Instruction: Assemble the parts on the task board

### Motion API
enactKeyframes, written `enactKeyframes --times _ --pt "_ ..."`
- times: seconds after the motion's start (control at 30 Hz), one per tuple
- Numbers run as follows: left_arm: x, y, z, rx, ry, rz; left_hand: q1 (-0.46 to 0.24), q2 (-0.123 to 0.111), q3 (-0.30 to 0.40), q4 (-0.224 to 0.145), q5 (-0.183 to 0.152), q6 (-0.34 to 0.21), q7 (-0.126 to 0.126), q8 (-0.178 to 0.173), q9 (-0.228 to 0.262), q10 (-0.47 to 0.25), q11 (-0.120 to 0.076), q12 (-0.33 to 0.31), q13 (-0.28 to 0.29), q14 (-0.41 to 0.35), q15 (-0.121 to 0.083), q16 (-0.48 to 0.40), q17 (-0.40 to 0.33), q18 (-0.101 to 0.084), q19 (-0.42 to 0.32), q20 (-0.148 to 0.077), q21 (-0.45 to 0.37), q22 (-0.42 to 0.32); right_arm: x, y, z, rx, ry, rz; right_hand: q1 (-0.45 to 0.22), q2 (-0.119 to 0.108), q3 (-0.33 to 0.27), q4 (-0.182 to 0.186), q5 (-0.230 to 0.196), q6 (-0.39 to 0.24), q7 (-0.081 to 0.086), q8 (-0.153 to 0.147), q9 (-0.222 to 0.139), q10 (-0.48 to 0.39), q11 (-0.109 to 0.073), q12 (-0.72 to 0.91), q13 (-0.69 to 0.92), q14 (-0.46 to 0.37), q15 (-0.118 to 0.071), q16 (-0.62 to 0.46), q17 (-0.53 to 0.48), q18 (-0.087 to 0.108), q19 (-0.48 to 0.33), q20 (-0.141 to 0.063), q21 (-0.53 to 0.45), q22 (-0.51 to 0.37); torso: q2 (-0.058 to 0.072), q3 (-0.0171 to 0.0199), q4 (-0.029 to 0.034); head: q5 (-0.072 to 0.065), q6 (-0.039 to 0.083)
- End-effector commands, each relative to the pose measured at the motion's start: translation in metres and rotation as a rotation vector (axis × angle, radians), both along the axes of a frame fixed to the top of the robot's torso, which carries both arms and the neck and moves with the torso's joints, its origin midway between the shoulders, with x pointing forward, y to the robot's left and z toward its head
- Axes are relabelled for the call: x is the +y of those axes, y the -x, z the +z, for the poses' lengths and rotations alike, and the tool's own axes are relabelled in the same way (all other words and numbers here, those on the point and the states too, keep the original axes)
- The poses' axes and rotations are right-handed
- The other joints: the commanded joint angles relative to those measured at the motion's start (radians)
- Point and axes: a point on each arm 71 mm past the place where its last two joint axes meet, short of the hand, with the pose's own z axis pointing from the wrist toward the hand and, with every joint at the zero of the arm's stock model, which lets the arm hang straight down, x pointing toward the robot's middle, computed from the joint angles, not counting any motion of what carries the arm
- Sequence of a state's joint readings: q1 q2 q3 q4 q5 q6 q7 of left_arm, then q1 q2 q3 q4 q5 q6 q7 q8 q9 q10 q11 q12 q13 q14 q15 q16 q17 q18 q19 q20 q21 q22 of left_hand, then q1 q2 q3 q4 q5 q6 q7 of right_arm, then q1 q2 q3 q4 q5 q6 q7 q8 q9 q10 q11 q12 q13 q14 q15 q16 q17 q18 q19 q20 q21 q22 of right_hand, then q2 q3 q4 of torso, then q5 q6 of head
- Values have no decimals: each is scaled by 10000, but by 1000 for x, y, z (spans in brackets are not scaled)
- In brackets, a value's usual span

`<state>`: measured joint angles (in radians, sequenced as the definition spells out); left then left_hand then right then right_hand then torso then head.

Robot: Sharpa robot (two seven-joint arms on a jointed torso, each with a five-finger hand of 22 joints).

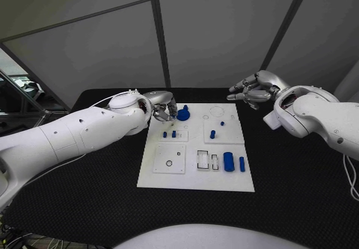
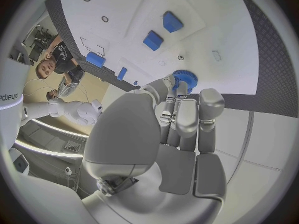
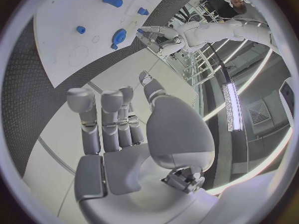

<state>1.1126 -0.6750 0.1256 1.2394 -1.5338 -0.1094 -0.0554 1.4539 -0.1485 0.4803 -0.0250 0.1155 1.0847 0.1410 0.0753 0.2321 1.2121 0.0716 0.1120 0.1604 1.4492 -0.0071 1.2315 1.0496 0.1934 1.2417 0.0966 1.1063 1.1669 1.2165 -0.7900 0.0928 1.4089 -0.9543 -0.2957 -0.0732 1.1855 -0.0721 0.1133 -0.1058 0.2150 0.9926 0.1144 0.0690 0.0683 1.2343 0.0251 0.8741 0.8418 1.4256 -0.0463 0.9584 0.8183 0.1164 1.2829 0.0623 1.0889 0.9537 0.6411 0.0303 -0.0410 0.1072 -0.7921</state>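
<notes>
Left hand (image 1: 161,106) sits at the task board's (image 1: 196,179) far left corner, about eleven o'clock, fingers curled down at the blue gear-like part (image 1: 183,113); whether they actually pinch it, I cannot tell. That part lies flat, knob at its far side. Right hand (image 1: 254,88) hovers off the board's far right corner at one o'clock, fingers loosely spread, holding nothing. Two blue cylinders (image 1: 229,161) lie at four o'clock, long axes running near-to-far, with bare black table (image 1: 299,197) all round the board.

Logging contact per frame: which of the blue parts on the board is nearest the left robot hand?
The round gear-like blue part at the task board's far left, right beside the left robot hand. The other blue parts are plain pegs and cylinders farther from it.
</notes>
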Motion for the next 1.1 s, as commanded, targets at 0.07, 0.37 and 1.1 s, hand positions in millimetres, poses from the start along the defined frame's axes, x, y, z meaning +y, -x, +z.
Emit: enactKeyframes --times 0.07,0.37,1.1 --pt "0 0 -1 395 139 31 -108 9 -23 -19 -64 65 -21 7 -21 41 -1 -15 -17 61 -19 5 -27 -708 38 29 25 -2 1 0 2 -88 -22 85 -30 25 1 -40 48 -34 -38 -28 3 -82 5 -27 -3 51 -10 -34 17 118 53 15 -60 9 1 1 -18 39 -6" --pt "1 -2 -6 642 59 157 -181 10 -39 -5 -196 74 -25 -5 -54 47 -5 -33 -45 63 -20 -3 -60 -707 31 31 22 8 2 0 2 -82 -22 91 -38 42 12 -45 51 -26 -39 -28 4 -78 4 -21 -8 60 -12 -45 26 118 61 13 -71 4 0 15 -38 74 -39" --pt "3 -2 -15 1321 -345 183 -187 18 -34 -11 -249 73 -29 -13 -71 39 -5 -47 -60 50 -19 -33 -116 -695 -9 32 -30 -31 2 0 2 -80 -24 95 -38 42 12 -45 51 -26 -39 -28 4 -78 4 -21 -8 60 -12 -45 26 118 61 13 -71 4 -1 -2 -21 64 -73"
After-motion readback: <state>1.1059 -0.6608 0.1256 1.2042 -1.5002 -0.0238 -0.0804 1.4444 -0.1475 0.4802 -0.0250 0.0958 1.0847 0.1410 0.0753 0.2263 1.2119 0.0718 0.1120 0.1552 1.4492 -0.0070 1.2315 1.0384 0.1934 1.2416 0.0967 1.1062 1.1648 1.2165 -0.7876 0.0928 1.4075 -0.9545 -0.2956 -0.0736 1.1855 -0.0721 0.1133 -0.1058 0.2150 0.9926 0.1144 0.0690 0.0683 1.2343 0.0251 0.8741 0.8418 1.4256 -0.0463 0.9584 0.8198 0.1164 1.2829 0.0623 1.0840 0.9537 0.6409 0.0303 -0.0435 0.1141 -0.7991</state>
